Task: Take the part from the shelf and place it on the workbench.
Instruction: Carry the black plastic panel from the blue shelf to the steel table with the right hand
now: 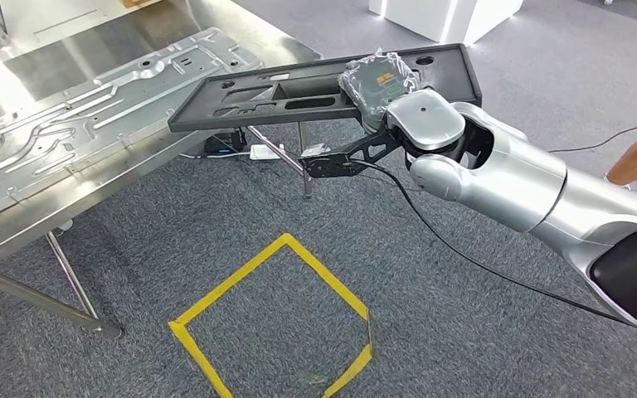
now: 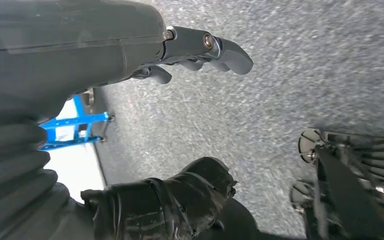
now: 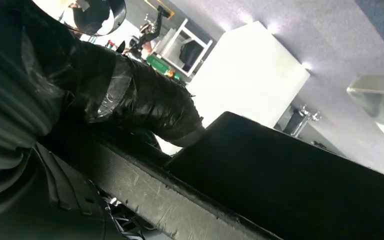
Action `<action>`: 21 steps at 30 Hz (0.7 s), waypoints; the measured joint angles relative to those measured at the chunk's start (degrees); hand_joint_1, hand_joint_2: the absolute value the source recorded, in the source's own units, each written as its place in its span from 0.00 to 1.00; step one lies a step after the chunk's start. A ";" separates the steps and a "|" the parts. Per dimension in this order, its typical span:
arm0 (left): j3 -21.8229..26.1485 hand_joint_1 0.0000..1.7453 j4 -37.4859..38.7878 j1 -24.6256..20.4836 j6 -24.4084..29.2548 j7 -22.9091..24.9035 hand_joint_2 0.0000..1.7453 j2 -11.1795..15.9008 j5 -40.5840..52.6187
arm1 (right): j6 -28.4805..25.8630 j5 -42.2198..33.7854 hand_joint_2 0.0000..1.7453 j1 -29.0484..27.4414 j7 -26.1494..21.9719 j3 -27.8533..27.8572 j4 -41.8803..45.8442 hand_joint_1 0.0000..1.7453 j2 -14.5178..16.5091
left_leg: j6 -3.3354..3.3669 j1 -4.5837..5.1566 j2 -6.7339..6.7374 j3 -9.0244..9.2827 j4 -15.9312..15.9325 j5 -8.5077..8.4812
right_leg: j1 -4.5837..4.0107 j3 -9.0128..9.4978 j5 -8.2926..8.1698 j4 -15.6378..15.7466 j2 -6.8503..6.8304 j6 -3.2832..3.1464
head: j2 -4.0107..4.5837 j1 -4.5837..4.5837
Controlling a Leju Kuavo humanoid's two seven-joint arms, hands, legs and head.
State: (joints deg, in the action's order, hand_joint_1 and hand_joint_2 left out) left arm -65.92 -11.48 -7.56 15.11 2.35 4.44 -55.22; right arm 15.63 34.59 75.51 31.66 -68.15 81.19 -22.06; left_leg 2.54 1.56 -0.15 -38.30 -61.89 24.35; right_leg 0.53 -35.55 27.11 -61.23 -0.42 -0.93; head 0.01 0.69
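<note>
From the head, you see the right hand (image 1: 379, 85) gripping one black part (image 1: 299, 87) in the air beside the table (image 1: 17, 228), where one metal panel (image 1: 91, 104) lies. At your left wrist, the left hand (image 2: 130, 55) hangs empty over carpet (image 2: 305, 75), fingers apart. At your right wrist, the thumb (image 3: 150, 107) presses that part.

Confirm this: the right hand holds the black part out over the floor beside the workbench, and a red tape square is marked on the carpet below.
Wrong colour. The tape square on the carpet is yellow, as the head view shows. The rest stands: the right hand holds the black part beside the workbench.
</note>
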 joint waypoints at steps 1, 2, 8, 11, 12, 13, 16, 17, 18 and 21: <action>0.00 0.00 0.01 -0.11 -0.10 -0.13 1.00 0.14 0.00 | -0.01 0.09 1.00 -0.01 0.04 0.00 -0.01 1.00 -0.01 | 0.31 0.31 0.07 0.77 1.50 -0.11 | 0.05 0.06 -0.05 0.23 -0.13 0.19 | 0.00 0.02; 0.00 0.00 0.01 -0.22 -0.18 -0.22 1.00 0.28 0.01 | -0.02 0.19 1.00 -0.04 0.06 0.00 -0.02 1.00 -0.01 | 0.46 0.48 0.06 1.10 2.02 -0.01 | 0.09 0.09 -0.17 0.51 -0.21 0.44 | 0.00 0.04; -0.02 0.00 0.01 -0.28 0.08 -0.49 1.00 0.39 0.60 | -0.11 0.90 1.00 0.02 0.17 0.01 0.01 1.00 -0.04 | 0.68 -0.28 0.09 3.56 5.83 -1.08 | 0.09 -4.01 4.21 -8.07 0.37 1.71 | 0.01 0.27; -0.02 0.00 0.01 -0.43 0.08 -0.51 1.00 0.39 0.62 | -0.10 0.93 1.00 -0.48 0.17 0.00 -0.01 1.00 -0.03 | 0.57 -0.58 -0.24 3.52 5.40 -0.74 | 0.73 -7.06 4.41 -12.61 0.40 2.62 | 0.00 0.27; -0.02 0.00 0.01 -0.41 0.08 -0.51 1.00 0.38 0.62 | -0.09 0.93 1.00 -0.57 0.16 0.00 -0.01 1.00 -0.03 | 0.29 -0.81 -0.42 3.45 4.93 -0.45 | 1.03 -6.00 2.59 -10.08 0.39 3.00 | 0.00 0.28; -0.02 0.00 0.01 -0.37 0.08 -0.52 1.00 0.39 0.62 | -0.09 0.93 1.00 -0.58 0.16 0.00 -0.01 1.00 -0.04 | -0.11 -1.01 -0.58 3.25 4.23 -0.02 | 1.34 -4.38 0.82 -6.46 0.42 3.42 | 0.00 0.31; -0.02 0.00 0.01 -0.38 0.09 -0.52 1.00 0.50 0.62 | -0.13 0.96 1.00 -0.45 0.16 0.01 0.05 1.00 0.00 | -1.35 -1.13 -1.09 2.06 1.93 1.13 | 1.43 -1.40 -1.07 -0.28 0.92 3.09 | 0.00 0.29; -0.02 0.00 0.01 -0.36 0.10 -0.52 1.00 0.51 0.61 | -0.14 0.97 1.00 -0.46 0.15 0.01 0.08 1.00 0.01 | -1.63 -1.14 -1.24 1.80 1.70 1.14 | 1.19 -1.42 -1.00 -0.36 1.02 2.52 | -0.01 0.28; -0.02 0.00 0.01 -0.28 0.15 -0.51 1.00 0.49 0.58 | -0.16 0.97 1.00 -0.50 0.13 0.02 0.10 1.00 0.01 | -1.80 -1.21 -1.33 1.72 1.73 1.09 | 1.17 -1.52 -1.11 -0.41 0.93 2.03 | -0.01 0.26; -0.02 0.00 0.00 -0.12 0.38 -0.46 1.00 0.41 0.50 | -0.27 0.97 1.00 -0.45 0.10 0.03 0.11 1.00 0.05 | -2.61 -1.50 -0.85 0.38 -1.20 2.99 | 1.30 -1.34 -1.40 -0.04 0.64 1.06 | 0.00 0.17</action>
State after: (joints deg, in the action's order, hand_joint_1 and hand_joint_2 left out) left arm -65.94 -11.48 -7.68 15.50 1.89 4.85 -54.72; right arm 15.36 35.56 75.06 31.76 -68.12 81.30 -22.01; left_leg -0.07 0.06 -1.00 -37.92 -63.09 27.35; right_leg 1.83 -36.90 25.72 -61.27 0.22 0.13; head 0.01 0.86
